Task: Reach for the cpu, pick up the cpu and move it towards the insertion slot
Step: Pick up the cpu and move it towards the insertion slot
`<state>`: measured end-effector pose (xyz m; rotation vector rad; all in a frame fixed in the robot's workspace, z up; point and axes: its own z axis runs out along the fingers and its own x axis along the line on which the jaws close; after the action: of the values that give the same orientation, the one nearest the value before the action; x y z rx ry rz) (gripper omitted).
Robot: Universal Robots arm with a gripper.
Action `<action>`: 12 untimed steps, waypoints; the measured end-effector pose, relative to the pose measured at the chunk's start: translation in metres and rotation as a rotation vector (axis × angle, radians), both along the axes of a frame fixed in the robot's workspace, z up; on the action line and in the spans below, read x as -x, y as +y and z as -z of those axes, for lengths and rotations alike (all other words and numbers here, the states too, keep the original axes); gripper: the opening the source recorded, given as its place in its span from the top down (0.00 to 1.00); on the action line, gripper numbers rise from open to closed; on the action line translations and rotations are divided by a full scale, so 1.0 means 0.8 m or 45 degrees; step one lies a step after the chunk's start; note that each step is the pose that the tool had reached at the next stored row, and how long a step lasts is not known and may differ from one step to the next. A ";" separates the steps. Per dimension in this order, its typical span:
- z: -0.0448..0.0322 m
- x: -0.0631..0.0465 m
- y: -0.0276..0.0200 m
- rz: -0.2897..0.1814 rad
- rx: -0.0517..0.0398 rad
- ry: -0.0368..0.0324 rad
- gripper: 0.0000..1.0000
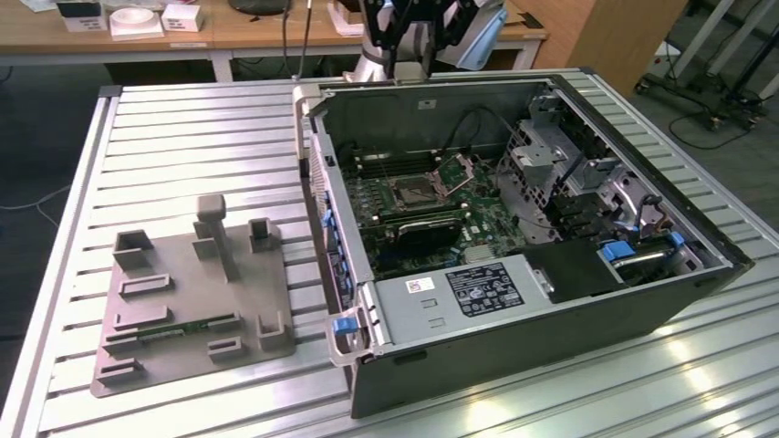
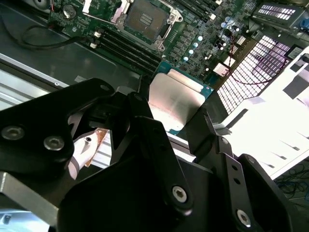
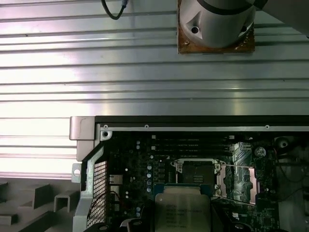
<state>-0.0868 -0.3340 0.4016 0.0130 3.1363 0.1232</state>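
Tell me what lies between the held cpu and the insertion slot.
In the second wrist view, the cpu, gripped in the tool, and the insertion slot have long dark memory slots lying between them.

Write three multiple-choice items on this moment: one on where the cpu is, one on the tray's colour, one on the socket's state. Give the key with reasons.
1. Where is the cpu?
A. Held in the gripper above the motherboard
B. Lying on the grey tray
C. Seated in the insertion slot

2. What colour is the plastic tray beside the computer case?
A. Blue
B. Grey
C. Red

3. How does the insertion slot stand?
A. Closed under its bracket
B. Covered by a fan
C. Open, bracket swung up

Key:
1 A: in the second wrist view the cpu sits between the fingers of the gripper.
2 B: the tray is grey in the exterior view.
3 C: the insertion slot shows its dark centre, bracket raised.
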 end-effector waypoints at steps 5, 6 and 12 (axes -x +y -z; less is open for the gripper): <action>0.0000 0.000 0.0001 0.000 0.000 -0.0001 0.46; 0.0001 0.000 0.0001 0.000 0.000 -0.0001 0.46; 0.0000 0.000 0.0002 0.000 0.000 0.0000 0.46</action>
<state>-0.0865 -0.3338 0.4015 0.0129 3.1362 0.1233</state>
